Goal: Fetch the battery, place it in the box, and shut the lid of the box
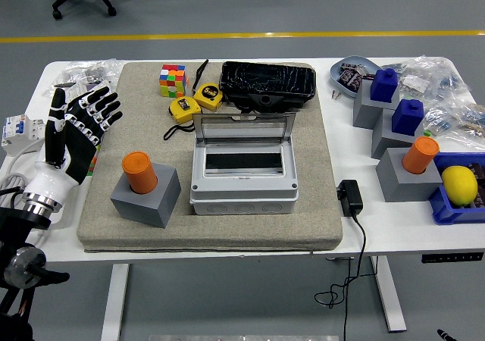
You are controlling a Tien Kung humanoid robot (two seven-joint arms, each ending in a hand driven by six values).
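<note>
Box (242, 176) lid up, interior bare; orange battery (139, 172) in grey block (146, 196).

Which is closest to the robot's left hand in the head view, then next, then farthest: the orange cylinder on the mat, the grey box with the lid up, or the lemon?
From the left hand:
1. Orange cylinder, just to its right in a grey block on the mat.
2. Grey box, mid-mat, lid up.
3. Lemon, far right, in the blue bin.

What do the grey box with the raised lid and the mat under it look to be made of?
The grey box looks like smooth moulded plastic, matte, with a clear, slightly reflective lid. The beige mat seems to be felt or coarse fabric, judging by its speckled, fuzzy surface.
</note>
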